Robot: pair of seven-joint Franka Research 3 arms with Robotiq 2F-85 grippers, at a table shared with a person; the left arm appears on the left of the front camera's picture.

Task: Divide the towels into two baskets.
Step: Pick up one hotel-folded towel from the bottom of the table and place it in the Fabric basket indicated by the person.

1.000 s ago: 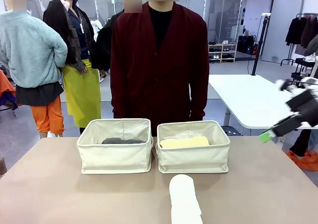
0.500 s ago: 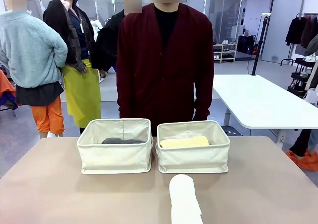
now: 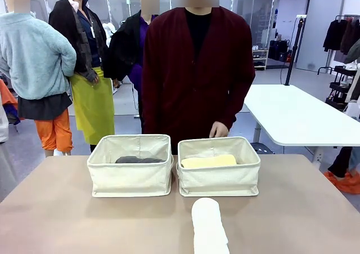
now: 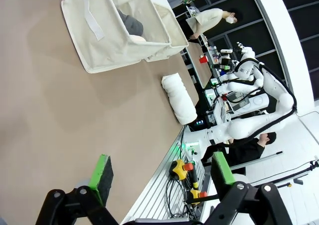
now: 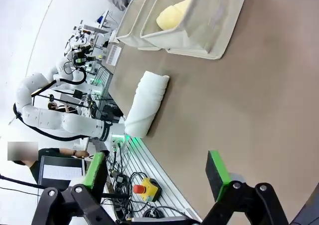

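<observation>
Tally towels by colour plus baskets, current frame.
dark grey towel: 1
pale yellow towel: 1
white towel: 1
baskets: 2 (left, right)
Total: 5
A pale patch beside the grey one in the left wrist view may be another towel; cannot tell.

The right tool (image 5: 157,169) gapes over the table (image 5: 249,100), white towel (image 5: 145,103) near the baskets (image 5: 212,28).

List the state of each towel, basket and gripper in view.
Dark grey towel: lying in left basket.
Pale yellow towel: lying in right basket.
White towel: rolled, on the table, outside both baskets.
Left gripper: open, empty.
Right gripper: open, empty.
</observation>
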